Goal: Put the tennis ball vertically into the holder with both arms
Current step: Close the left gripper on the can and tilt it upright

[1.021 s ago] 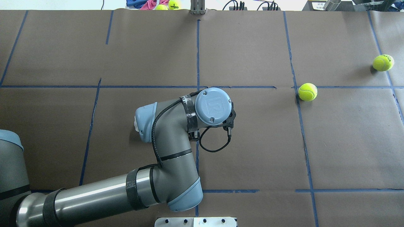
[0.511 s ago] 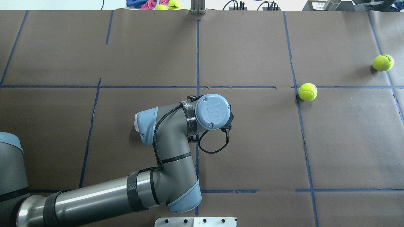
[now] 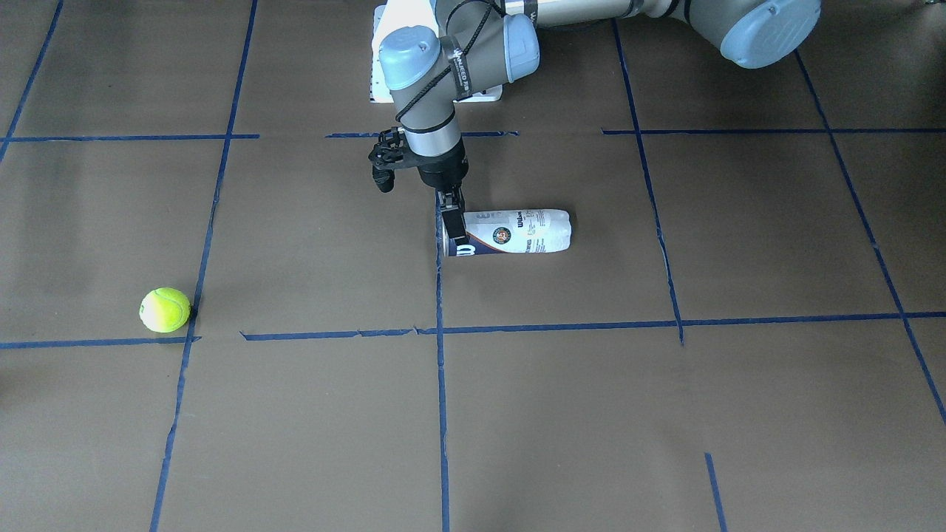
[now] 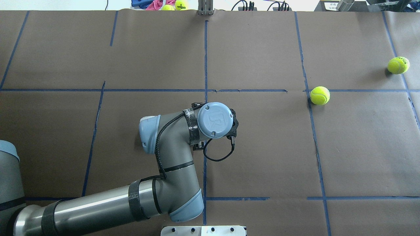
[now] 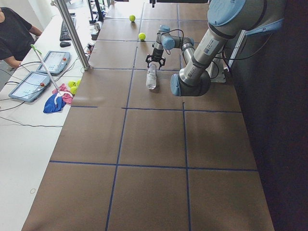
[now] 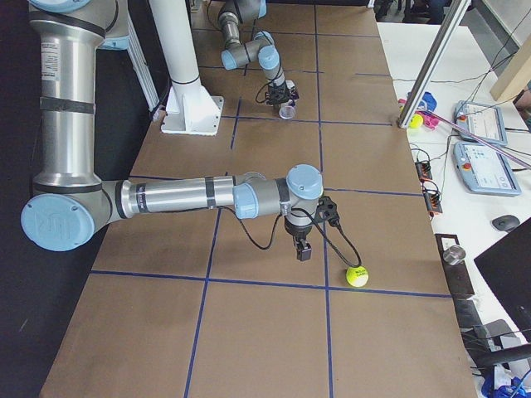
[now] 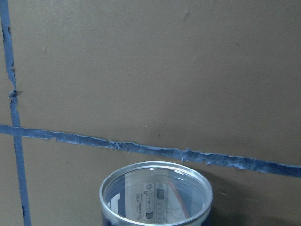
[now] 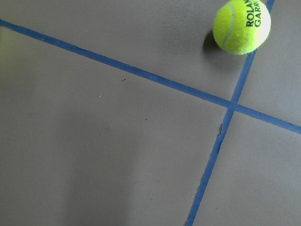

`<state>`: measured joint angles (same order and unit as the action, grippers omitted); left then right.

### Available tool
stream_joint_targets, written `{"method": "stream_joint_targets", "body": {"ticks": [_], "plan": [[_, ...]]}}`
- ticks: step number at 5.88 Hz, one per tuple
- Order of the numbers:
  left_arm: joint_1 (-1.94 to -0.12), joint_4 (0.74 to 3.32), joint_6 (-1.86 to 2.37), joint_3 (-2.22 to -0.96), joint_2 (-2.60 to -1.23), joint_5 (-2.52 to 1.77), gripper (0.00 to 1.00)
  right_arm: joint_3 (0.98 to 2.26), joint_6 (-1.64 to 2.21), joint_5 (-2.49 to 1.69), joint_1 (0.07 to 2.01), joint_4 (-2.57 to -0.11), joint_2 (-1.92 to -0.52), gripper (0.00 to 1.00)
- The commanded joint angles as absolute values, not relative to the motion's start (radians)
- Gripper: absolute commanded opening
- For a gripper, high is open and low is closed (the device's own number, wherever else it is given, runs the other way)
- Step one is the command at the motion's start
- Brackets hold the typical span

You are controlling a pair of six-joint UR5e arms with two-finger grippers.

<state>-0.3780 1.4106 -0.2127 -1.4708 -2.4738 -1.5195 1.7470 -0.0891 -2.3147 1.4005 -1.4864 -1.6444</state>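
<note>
The holder (image 3: pixel 517 230), a clear can with a white and navy label, lies on its side near the table's middle, and my left arm hides it in the overhead view. My left gripper (image 3: pixel 454 236) points down at its open end, a dark finger crossing the mouth; I cannot tell whether it grips. The holder's rim (image 7: pixel 155 193) shows low in the left wrist view. One tennis ball (image 4: pixel 320 95) rests right of centre and another tennis ball (image 4: pixel 398 65) lies far right. My right gripper (image 6: pixel 304 251) hangs just short of a tennis ball (image 6: pixel 357 276); I cannot tell its state.
Blue tape lines grid the brown table cover. The white pedestal base (image 6: pixel 187 99) stands at the robot's edge. A side bench holds tablets (image 5: pixel 31 84), a cloth and spare balls, with a person (image 5: pixel 12 33) beside it. A metal post (image 5: pixel 72 33) rises at that edge.
In the overhead view my left wrist has shifted left and toward the robot and looks smaller, so lower. Both tennis balls lie where they were.
</note>
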Motion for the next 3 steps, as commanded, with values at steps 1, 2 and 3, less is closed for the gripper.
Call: {"method": "stream_joint_targets", "body": {"ticks": [1, 2, 3], "plan": [[-0.377, 1.494, -0.207, -1.424, -2.473, -1.519, 1.0, 1.749, -0.089, -2.316, 1.401, -1.486, -1.644, 1.0], [-0.377, 1.496, -0.212, -1.422, -2.47, -1.49, 1.0, 1.749, -0.09, -2.316, 1.401, -1.486, -1.644, 1.0], [-0.376, 1.499, -0.212, -1.422, -2.464, -1.471, 1.0, 1.749, -0.091, -2.316, 1.401, -1.485, -1.644, 1.0]]}}
